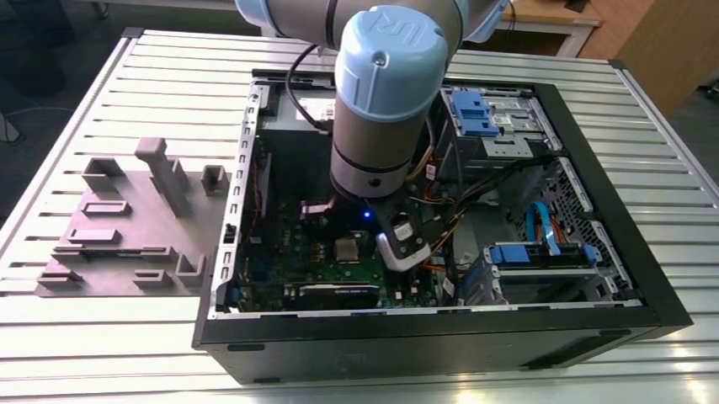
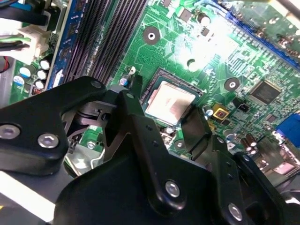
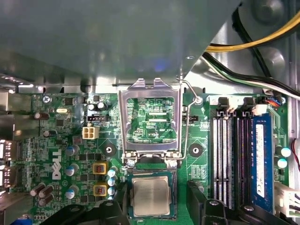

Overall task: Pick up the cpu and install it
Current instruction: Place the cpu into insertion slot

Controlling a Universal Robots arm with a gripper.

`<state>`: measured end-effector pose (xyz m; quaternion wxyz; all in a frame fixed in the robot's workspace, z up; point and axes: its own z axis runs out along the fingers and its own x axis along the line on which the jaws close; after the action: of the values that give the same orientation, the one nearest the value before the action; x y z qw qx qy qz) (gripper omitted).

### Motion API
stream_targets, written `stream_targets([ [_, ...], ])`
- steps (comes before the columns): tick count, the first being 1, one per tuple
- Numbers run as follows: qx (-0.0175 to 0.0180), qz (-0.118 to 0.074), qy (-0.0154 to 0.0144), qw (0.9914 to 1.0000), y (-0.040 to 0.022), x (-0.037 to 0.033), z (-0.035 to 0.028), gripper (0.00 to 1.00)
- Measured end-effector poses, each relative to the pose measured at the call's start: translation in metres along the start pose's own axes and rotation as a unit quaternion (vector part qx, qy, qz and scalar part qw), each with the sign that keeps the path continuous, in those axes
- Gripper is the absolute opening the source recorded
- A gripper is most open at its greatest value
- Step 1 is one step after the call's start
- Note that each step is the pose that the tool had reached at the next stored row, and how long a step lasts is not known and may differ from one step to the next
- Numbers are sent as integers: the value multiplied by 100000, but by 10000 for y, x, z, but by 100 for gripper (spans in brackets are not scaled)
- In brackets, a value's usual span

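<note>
The cpu (image 3: 150, 196) is a small silvery square lying flat in its socket on the green motherboard (image 3: 70, 140); it also shows in the second wrist view (image 2: 169, 104) and the exterior view (image 1: 346, 248). The silver socket frame (image 3: 150, 93) is flipped up beside it, with its wire lever (image 3: 186, 117) raised. My gripper (image 3: 154, 201) hangs just above the cpu and is open. One black finger (image 2: 136, 96) stands on each side of the chip, the other (image 2: 197, 129) across from it, both apart from its edges.
Black memory slots (image 3: 229, 154) run beside the socket, with yellow and black cables (image 3: 253, 44) nearby. The arm (image 1: 388, 109) reaches down into the open black computer case (image 1: 629, 252), which holds blue drive brackets (image 1: 540, 252). A grey fixture plate (image 1: 124, 227) lies on the slatted table at the exterior view's left.
</note>
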<state>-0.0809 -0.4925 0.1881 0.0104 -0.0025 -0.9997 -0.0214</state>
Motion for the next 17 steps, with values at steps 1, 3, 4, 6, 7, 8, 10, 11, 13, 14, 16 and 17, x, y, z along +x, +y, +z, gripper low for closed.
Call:
stream_targets([
  [1,-9,337,-15,99999,1,-1,0,60],
  [3,-15,627,-28,99998,1,-1,0,60],
  [4,-14,640,-26,99998,2,-2,0,60],
  [6,-2,642,-25,99998,2,-2,-5,60],
  [7,5,642,-24,99998,2,-2,-12,60],
  [8,4,641,-25,99998,2,-1,-19,60],
  [10,-9,642,-30,99998,3,-2,-20,60],
  [11,-12,642,-30,99998,3,-2,-20,60],
  [13,3,641,-53,99998,2,6,-22,60],
  [14,18,632,-126,99998,1,19,-23,60],
  [16,0,603,-302,99998,2,45,-21,60],
  [17,-2,586,-310,99998,3,48,-21,60],
])
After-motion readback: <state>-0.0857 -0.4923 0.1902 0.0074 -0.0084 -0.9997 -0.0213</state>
